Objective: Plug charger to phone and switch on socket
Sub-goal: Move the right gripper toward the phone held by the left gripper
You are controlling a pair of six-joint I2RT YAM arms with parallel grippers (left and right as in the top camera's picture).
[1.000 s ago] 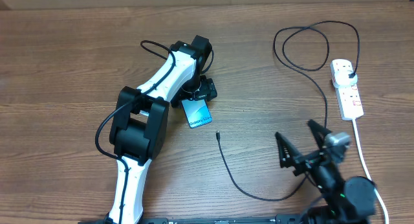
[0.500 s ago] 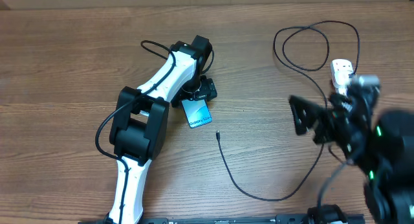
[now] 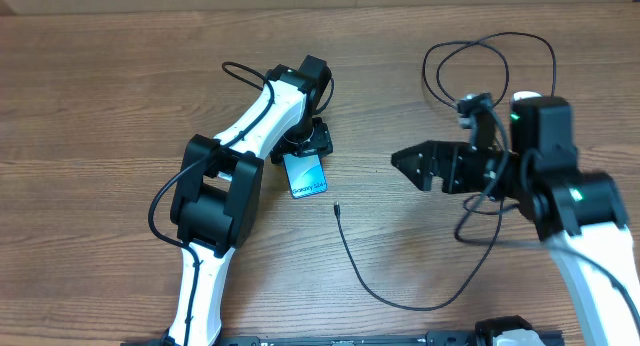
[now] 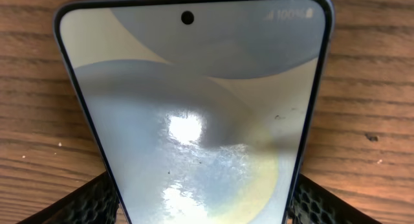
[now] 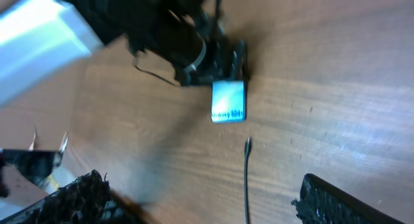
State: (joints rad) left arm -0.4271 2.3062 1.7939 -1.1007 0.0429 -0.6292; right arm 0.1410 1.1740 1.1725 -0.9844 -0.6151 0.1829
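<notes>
The phone (image 3: 307,176) lies on the wooden table with its blue-white screen up. My left gripper (image 3: 309,146) is closing on its far end; in the left wrist view the phone (image 4: 194,107) fills the frame, with the fingers (image 4: 200,201) at both edges. The charger's connector tip (image 3: 337,209) lies loose just right of the phone, and its black cable (image 3: 400,304) curves away to the right. My right gripper (image 3: 418,168) is open and empty, right of the tip. The right wrist view shows the phone (image 5: 228,101), the tip (image 5: 248,144) and the open jaws (image 5: 207,208). The socket (image 3: 523,96) is mostly hidden under my right arm.
The charger cable makes a loose loop (image 3: 470,56) at the back right of the table. My left arm (image 3: 215,201) stretches diagonally across the left half of the table. A black cable of the left arm (image 3: 235,71) arcs beside it.
My right arm has swung up from the front right corner and to the left, and now covers the socket. Its open gripper now points toward the cable tip. Left arm and phone have not moved.
</notes>
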